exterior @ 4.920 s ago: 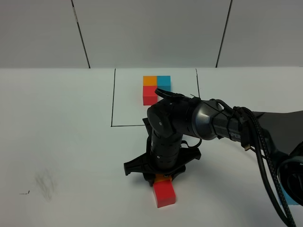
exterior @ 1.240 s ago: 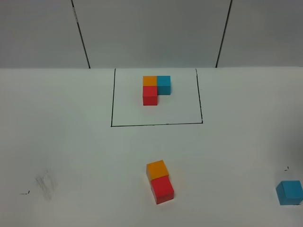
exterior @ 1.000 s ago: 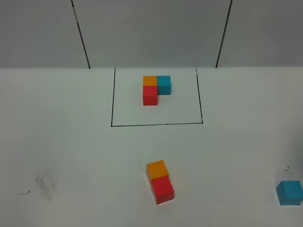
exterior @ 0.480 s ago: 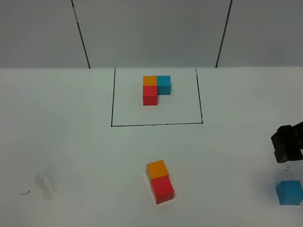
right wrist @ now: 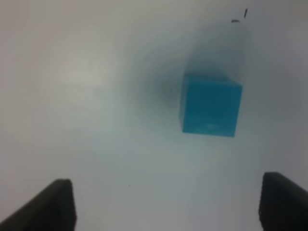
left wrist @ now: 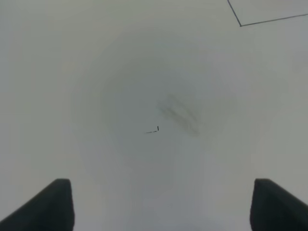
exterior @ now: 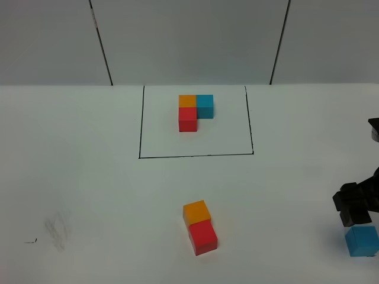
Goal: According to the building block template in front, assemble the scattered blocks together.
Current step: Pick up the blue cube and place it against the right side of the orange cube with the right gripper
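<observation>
The building block template (exterior: pixel 195 109) is an L of orange, blue and red cubes inside a black-line rectangle at the back. Of the scattered blocks, the orange cube (exterior: pixel 196 211) touches the red cube (exterior: pixel 203 236) at front centre. The light blue cube (exterior: pixel 362 241) lies alone at the front right edge. My right gripper (exterior: pixel 354 208) hangs just behind and above the blue cube. The right wrist view shows that gripper (right wrist: pixel 168 207) open and empty, with the blue cube (right wrist: pixel 210 103) ahead of its fingertips. My left gripper (left wrist: pixel 166 207) is open and empty over bare table.
A grey smudge (exterior: pixel 57 229) and a small black mark (exterior: pixel 31 241) are on the white table at front left; the smudge (left wrist: pixel 179 113) also shows in the left wrist view. A corner of the black frame line (left wrist: pixel 240 24) shows there too.
My right arm let go of the orange cube beside the red one and left the view. It has now come back at the right edge and dropped lower toward the blue cube.
</observation>
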### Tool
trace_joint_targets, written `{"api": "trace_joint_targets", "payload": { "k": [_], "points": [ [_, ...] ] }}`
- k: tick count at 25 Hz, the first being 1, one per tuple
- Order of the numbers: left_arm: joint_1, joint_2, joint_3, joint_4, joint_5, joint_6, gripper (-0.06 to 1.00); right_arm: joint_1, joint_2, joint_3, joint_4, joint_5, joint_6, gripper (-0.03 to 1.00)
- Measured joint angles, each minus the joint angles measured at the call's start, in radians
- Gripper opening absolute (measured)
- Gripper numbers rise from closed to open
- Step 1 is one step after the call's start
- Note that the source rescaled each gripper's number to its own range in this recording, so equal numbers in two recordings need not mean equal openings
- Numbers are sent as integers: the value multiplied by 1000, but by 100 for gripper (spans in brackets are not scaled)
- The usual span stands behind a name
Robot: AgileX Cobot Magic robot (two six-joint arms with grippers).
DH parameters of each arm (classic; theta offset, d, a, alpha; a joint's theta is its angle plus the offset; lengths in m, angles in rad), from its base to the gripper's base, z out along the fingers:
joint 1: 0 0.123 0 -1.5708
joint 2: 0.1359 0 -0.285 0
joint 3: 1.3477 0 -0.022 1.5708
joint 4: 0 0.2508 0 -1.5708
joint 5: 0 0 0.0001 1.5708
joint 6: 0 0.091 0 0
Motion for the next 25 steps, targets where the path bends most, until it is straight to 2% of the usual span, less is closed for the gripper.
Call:
{"api": "trace_joint_targets", "payload": {
  "k": [7, 11, 18, 25],
  "points": [
    [0, 0, 0, 0, 0, 0, 99, -2, 97, 16, 0, -71, -36, 59],
    [0, 0, 0, 0, 0, 0, 99, -39, 140, 16, 0, -108, -49, 59],
    [0, 0, 0, 0, 0, 0, 99, -91, 156, 17, 0, -112, -83, 59],
    [0, 0, 0, 0, 0, 0, 99, -91, 156, 117, -2, -176, -95, 59]
  ]
}}
